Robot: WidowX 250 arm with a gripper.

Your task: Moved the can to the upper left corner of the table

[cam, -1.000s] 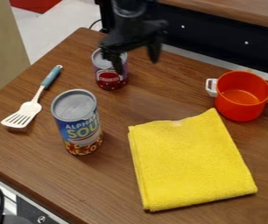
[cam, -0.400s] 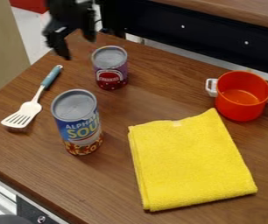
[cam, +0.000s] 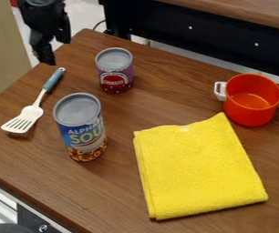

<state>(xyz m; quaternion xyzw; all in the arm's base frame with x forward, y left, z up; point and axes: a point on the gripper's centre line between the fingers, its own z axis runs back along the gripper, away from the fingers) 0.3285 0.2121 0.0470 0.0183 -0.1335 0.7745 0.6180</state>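
Observation:
The black gripper point(cam: 56, 51) hangs at the upper left, over the table's left edge, with its fingers apart and nothing between them. A small red and purple can point(cam: 115, 76) stands upright toward the back of the table, to the right of the gripper and apart from it. The taller blue soup can point(cam: 82, 129) is upright nearer the front left. Both cans rest on the brown wooden table point(cam: 166, 98).
A spatula point(cam: 33, 107) with a blue handle lies along the left edge, just below the gripper. An orange pot point(cam: 251, 99) with white handles sits at the right, and a folded yellow towel point(cam: 197, 168) lies at front centre.
From above the small can, the gripper has moved left to the table's upper left edge. Both cans have stayed where they were.

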